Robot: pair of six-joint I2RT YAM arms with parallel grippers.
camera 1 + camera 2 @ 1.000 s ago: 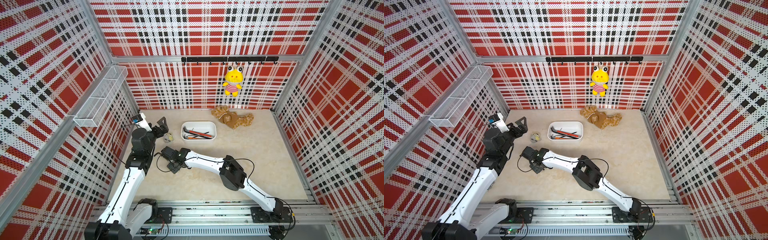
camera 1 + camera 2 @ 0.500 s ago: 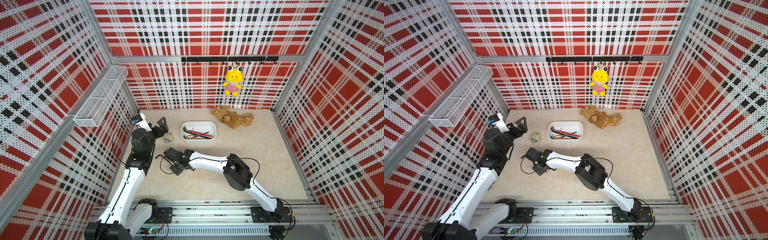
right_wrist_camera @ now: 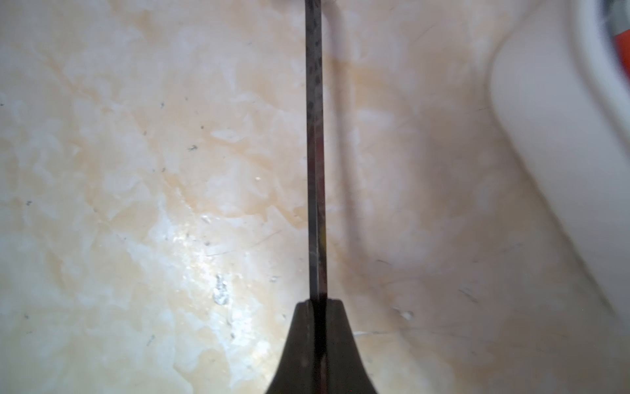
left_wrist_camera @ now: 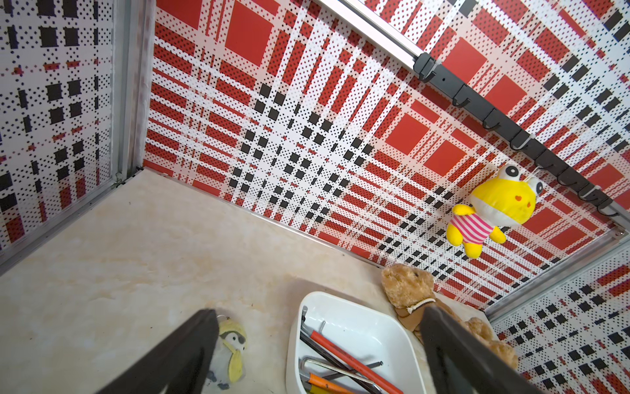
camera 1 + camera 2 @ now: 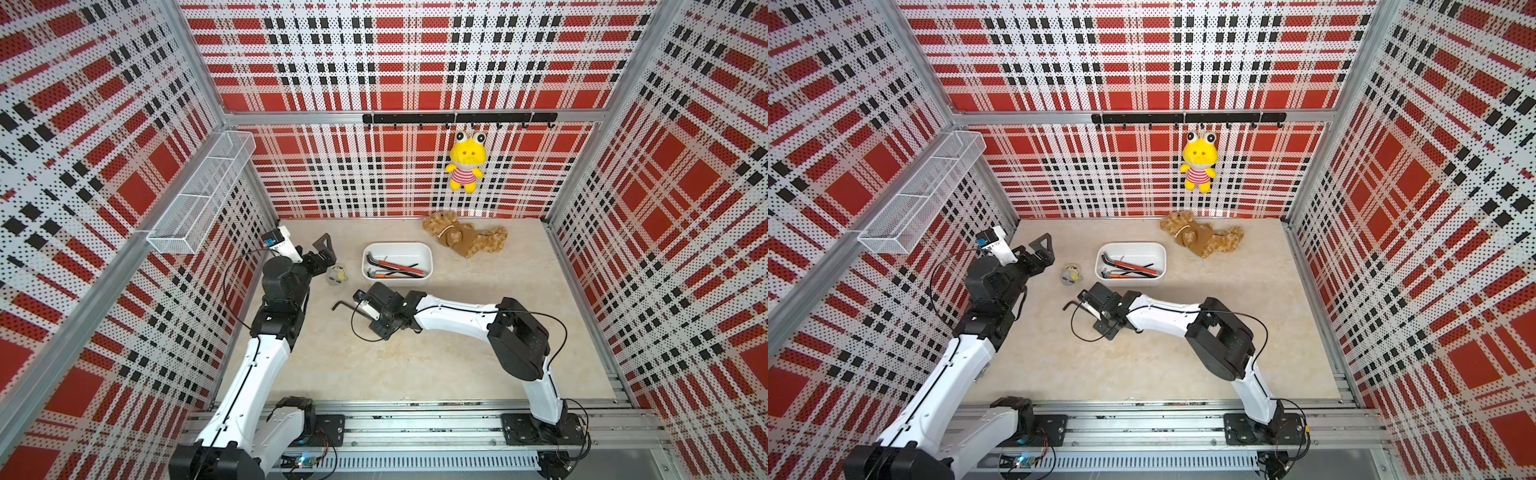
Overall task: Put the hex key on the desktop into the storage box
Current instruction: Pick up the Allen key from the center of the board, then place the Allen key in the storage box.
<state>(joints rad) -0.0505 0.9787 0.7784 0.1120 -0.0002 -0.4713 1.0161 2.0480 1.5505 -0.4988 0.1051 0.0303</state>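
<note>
We see the right gripper pinched tight on the hex key, held over the desktop, the storage box near at one o'clock. The left gripper hangs spread wide, empty. Plaid walls surround us.

Left gripper hovers, jaws wide apart — right gripper, reaching low, is pinched tight.

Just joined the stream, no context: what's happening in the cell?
The right gripper is shut on a dark hex key, whose long shaft sticks out past the jaws, over the desktop beside the storage box, not in it yet. The box already holds other keys. The left gripper is open and empty near the small penguin toy.
</note>
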